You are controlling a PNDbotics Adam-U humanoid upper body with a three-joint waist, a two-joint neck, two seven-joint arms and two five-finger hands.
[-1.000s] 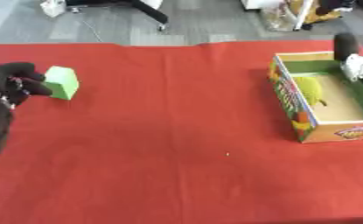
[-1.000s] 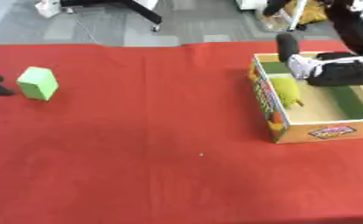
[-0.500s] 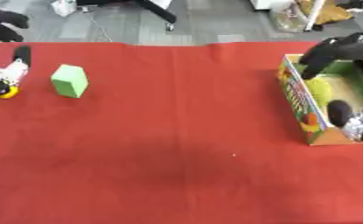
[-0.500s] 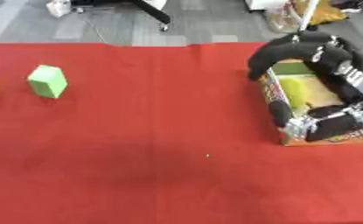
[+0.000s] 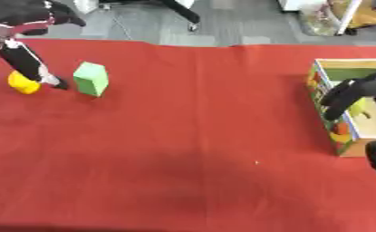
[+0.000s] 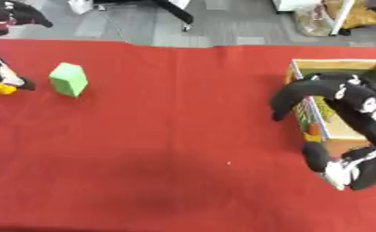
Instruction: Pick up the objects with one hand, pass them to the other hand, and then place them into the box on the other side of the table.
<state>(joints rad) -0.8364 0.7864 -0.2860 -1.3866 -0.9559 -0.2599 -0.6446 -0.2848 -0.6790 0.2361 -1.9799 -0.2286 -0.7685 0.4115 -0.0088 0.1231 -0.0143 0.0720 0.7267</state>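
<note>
A green block point(image 5: 91, 78) stands on the red cloth at the far left. Just left of it lies a small yellow object point(image 5: 21, 84). My left hand point(image 5: 24, 59) reaches down from the upper left corner, open, its straight fingers ending between the yellow object and the block, passing above the yellow one. At the right edge stands the open cardboard box point(image 6: 333, 63) with a yellow-green thing point(image 5: 357, 107) inside. My right hand point(image 6: 341, 93) hangs over the box's left wall, fingers relaxed in an arc, holding nothing.
The red cloth point(image 5: 190, 136) covers the table. Beyond its far edge lie grey floor and a chair base point(image 5: 179, 11). A bag and stand point(image 6: 341, 13) sit at the far right.
The whole view has shifted, so the camera moved. My left hand has moved over the yellow object. My right hand has spread over the box's left wall.
</note>
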